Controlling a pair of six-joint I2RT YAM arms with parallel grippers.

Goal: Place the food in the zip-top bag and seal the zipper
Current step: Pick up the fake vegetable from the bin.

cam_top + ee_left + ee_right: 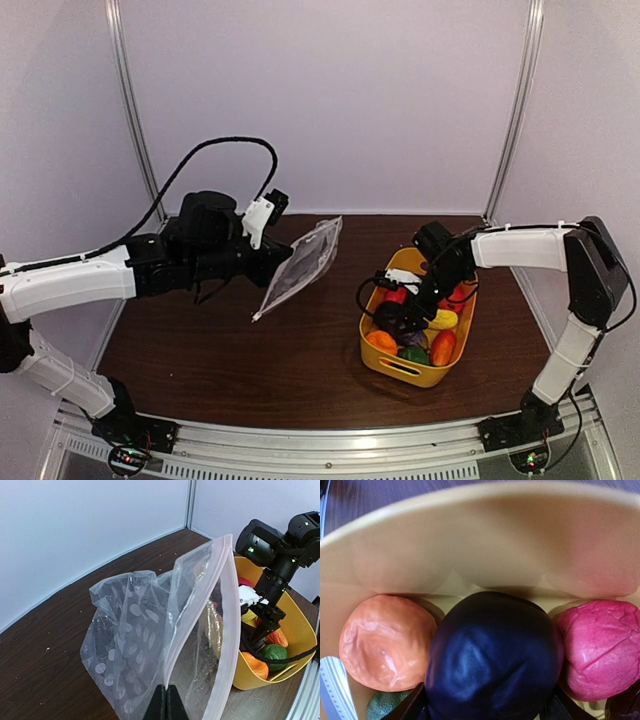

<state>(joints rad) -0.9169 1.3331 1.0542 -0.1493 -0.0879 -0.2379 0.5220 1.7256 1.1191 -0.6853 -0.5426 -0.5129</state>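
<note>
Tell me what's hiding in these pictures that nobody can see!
- Right wrist view: the dark purple fruit fills the lower middle of the frame. The bottom edge cuts off the fingers of the right claw, so it is unclear whether it is squeezing.
- Top view: the right arm covers part of the food in the yellow tub.
- Left wrist view: the zipper of the zip-top bag runs off the bottom edge, and no slider tab shows.

Diffuse, even light; shadows faint and soft. Glare streaks the zip-top bag (pixel 131 630). Right wrist view close, tub wall (pixel 485 545) blurred.
</note>
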